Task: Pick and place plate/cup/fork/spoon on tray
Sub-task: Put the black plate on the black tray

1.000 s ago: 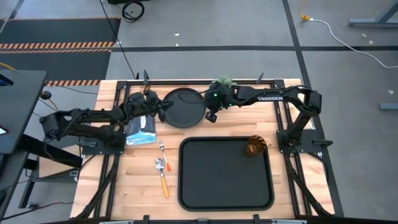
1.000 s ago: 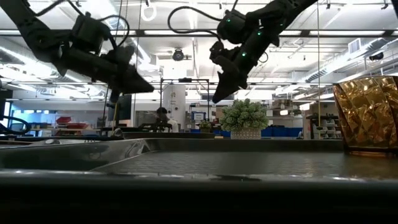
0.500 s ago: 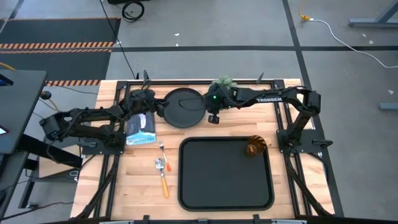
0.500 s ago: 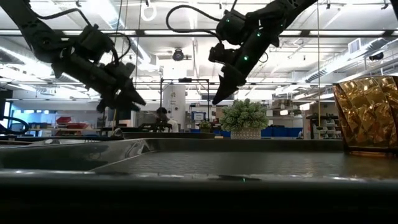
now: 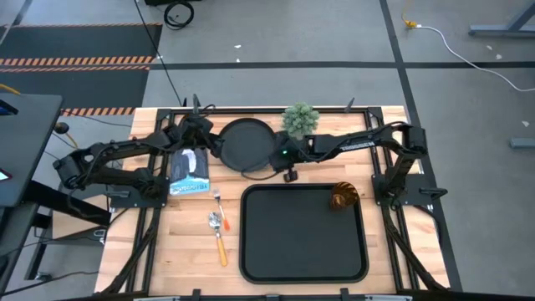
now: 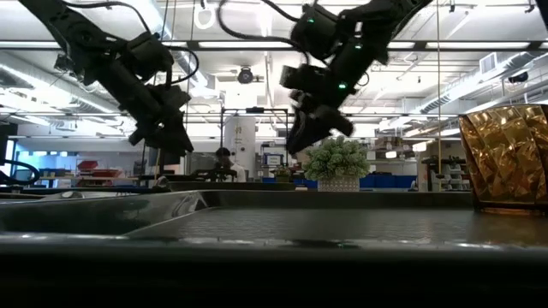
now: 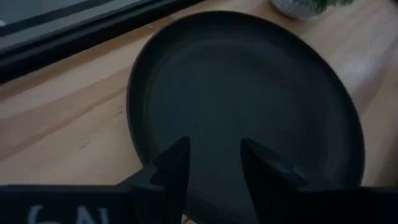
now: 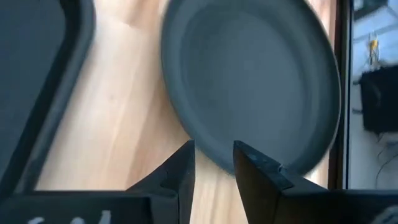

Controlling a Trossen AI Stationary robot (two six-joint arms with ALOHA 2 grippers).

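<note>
Table's far edge: left claw (image 7: 211, 165) and right claw (image 8: 211, 163) hover open over opposite rims of the plate (image 5: 247, 144).

Your two arms: dark, near-black, slim jointed links on black frame mounts. Right arm (image 5: 359, 142) carries white lettering along forearm link, too small to read; green indicator light glows near its wrist. Left arm (image 5: 117, 159) same dark finish, black cable looping beside wrist. Left gripper (image 7: 214, 168) and right gripper (image 8: 214, 168): paired matte-black tapered fingers; pale partial markings on each wrist housing.
</note>
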